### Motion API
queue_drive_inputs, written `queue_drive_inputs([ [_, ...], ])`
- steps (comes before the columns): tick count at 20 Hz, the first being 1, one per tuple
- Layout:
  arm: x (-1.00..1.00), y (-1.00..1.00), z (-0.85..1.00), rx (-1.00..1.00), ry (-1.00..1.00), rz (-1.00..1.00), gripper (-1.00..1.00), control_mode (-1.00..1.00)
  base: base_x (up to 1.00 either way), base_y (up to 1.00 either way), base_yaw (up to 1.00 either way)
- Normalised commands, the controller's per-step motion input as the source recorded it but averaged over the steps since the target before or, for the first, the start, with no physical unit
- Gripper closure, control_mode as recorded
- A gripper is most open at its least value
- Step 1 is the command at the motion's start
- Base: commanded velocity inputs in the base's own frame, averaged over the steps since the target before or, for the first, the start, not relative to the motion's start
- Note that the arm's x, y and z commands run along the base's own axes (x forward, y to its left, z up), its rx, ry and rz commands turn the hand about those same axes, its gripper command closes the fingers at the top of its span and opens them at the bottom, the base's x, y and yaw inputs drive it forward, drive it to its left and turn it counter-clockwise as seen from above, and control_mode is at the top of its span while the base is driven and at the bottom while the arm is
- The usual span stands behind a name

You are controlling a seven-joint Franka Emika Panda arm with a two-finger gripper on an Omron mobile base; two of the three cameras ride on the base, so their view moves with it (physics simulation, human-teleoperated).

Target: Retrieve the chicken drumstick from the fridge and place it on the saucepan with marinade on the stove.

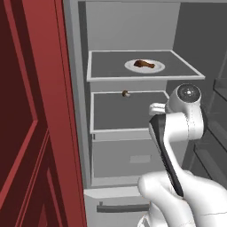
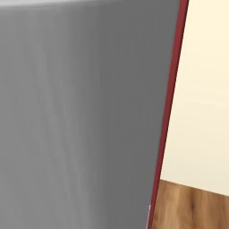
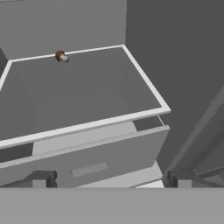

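Note:
The fridge [image 1: 133, 26] stands open. On its upper shelf [image 1: 106, 66] the brown chicken drumstick [image 1: 144, 64] lies on a white plate [image 1: 160, 66]. My gripper [image 3: 111, 181] is open, its two dark fingertips [image 3: 41, 179] set wide apart with nothing between them. It faces the lower shelf [image 3: 83, 92] and the drawer [image 3: 87, 162], below the level of the drumstick. In the left base view my white arm [image 1: 177, 133] rises in front of the fridge's right half and covers the fingers. The saucepan, the marinade and the stove are out of view.
A tiny mushroom with a brown cap and a pale stem sits at the back of the lower shelf. A dark red cabinet [image 1: 31, 111] borders the fridge's left. The right base view has a grey panel [image 2: 80, 112], a red edge [image 2: 167, 112], cream wall and wooden floor.

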Motion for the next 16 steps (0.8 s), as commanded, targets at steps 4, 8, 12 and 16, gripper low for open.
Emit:
queue_drive_inputs([
  [4,0.00,0.00,0.00,0.00,0.00,0.00,-1.00,1.00,0.45,0.00,0.00],
  [8,0.00,0.00,0.00,0.00,0.00,0.00,-1.00,1.00,0.44,0.00,0.00],
  [12,0.00,0.00,0.00,0.00,0.00,0.00,-1.00,1.00,0.22,0.05,-0.01],
  [16,0.37,0.01,-0.01,0.00,-0.04,0.00,-1.00,-1.00,0.08,0.01,0.00],
])
